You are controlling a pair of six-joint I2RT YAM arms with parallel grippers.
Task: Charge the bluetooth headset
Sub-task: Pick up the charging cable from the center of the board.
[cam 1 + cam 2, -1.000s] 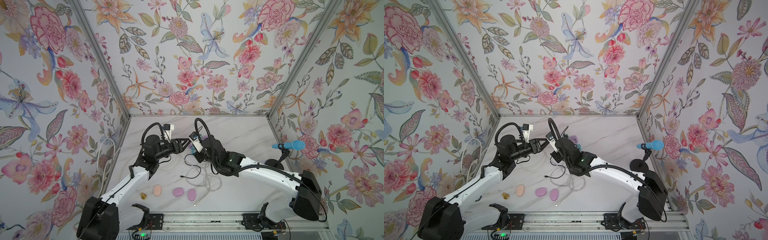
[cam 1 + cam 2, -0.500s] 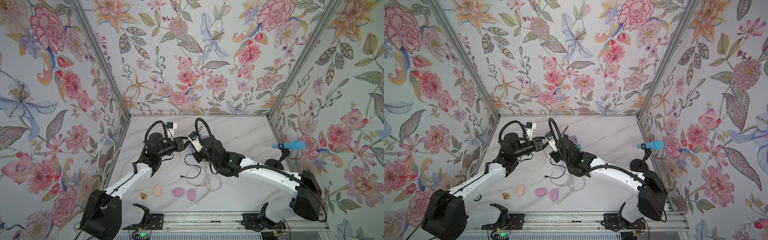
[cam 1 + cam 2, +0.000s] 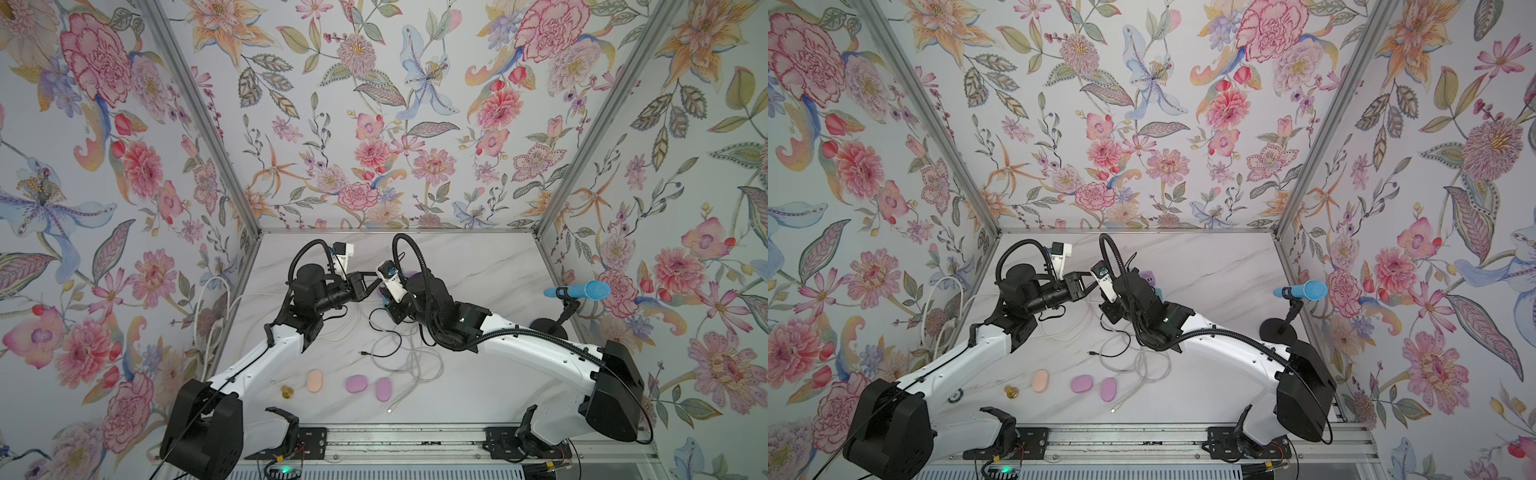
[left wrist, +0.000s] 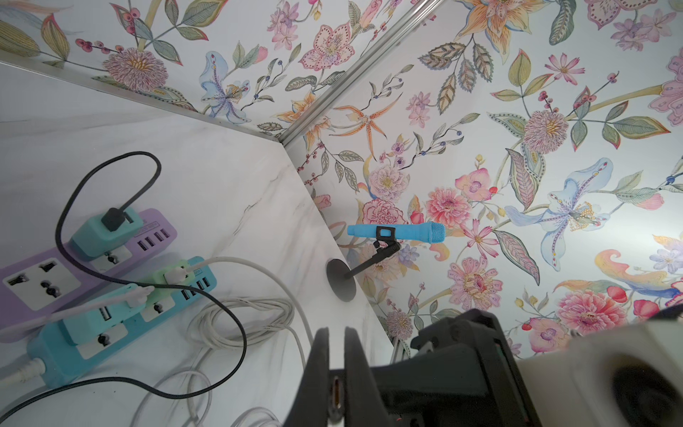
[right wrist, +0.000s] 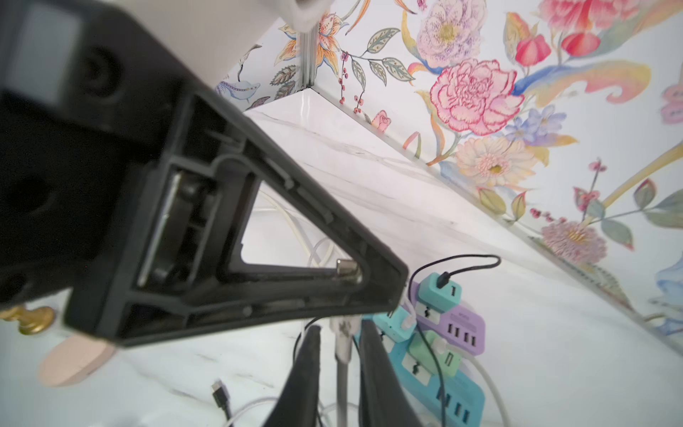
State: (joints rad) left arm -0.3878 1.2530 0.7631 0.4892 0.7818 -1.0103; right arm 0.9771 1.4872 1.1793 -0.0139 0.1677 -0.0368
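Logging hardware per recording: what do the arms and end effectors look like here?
The left arm and right arm have white links, black joints and bases, and black corrugated cables. The left end effector and right end effector have tapered black fingers and white wrist cameras.

Floral walls (image 3: pixel 374 124), white-veined marble table (image 3: pixel 478 266), blue microphone (image 3: pixel 582 289), purple power strip (image 4: pixel 151 221), teal power strip (image 4: pixel 55 366).

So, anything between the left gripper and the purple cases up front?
Nothing solid. The left gripper holds a plug off the table; between it and the purple cases lie loose white cable coils and a black cable end.
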